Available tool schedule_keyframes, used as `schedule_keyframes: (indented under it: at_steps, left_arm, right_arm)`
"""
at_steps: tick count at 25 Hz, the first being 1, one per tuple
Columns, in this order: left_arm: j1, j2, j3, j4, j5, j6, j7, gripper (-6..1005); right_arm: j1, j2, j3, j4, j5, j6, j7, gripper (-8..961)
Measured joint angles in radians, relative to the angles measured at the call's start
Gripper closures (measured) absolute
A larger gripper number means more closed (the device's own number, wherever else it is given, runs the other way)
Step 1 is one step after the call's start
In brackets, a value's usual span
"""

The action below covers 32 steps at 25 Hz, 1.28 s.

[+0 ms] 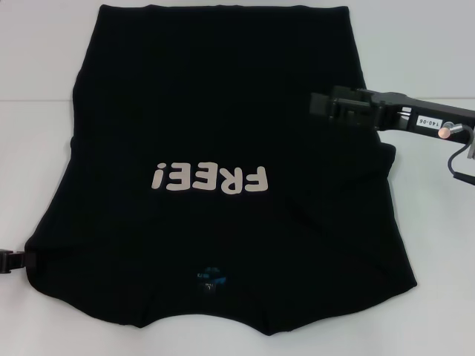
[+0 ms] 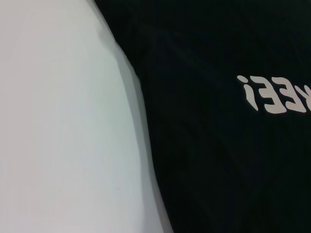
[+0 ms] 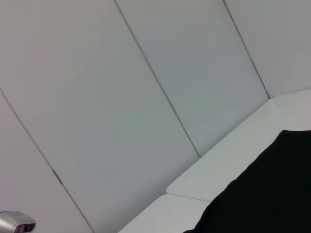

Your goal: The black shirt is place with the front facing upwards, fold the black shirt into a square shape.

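The black shirt [image 1: 223, 148] is spread flat, front up, over most of the white table [image 1: 37, 59], with its collar at the near edge. The right gripper [image 1: 334, 104] is held above the shirt's right side; jaw state cannot be told. The left gripper [image 1: 9, 259] is seen at the near left shirt edge, jaws unclear.

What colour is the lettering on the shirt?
White, on the black shirt. The lettering shows best in the head view.

Bright even light, soft shadows, mild blur
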Motion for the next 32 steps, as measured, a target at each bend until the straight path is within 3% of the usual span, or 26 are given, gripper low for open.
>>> schedule_keyframes:
  at_steps: [3, 5, 12, 15, 23, 32]
  left_arm:
    - [0.002, 0.002, -0.006, 0.002, -0.006, 0.013, -0.001, 965]
    - [0.004, 0.005, -0.017, 0.003, -0.009, 0.035, -0.001, 973]
    - [0.01, 0.005, -0.081, 0.019, -0.044, 0.079, 0.02, 995]
    - [0.013, 0.003, -0.083, 0.016, -0.06, 0.081, 0.026, 995]
    - [0.014, -0.001, -0.083, 0.006, -0.081, 0.086, 0.047, 994]
    - [0.001, -0.002, -0.078, 0.006, -0.091, 0.086, 0.056, 995]
  right_arm:
    - [-0.004, -0.01, -0.001, -0.001, -0.01, 0.004, 0.031, 11]
    - [-0.005, -0.028, -0.006, -0.002, -0.04, 0.006, 0.094, 11]
    - [-0.039, -0.137, -0.006, -0.022, -0.232, -0.079, 0.467, 11]
    - [-0.089, -0.162, 0.0, -0.057, -0.259, -0.145, 0.557, 12]
    - [-0.196, -0.174, 0.003, -0.074, -0.35, -0.2, 0.654, 12]
    - [-0.206, -0.145, 0.002, -0.019, -0.443, -0.159, 0.641, 11]
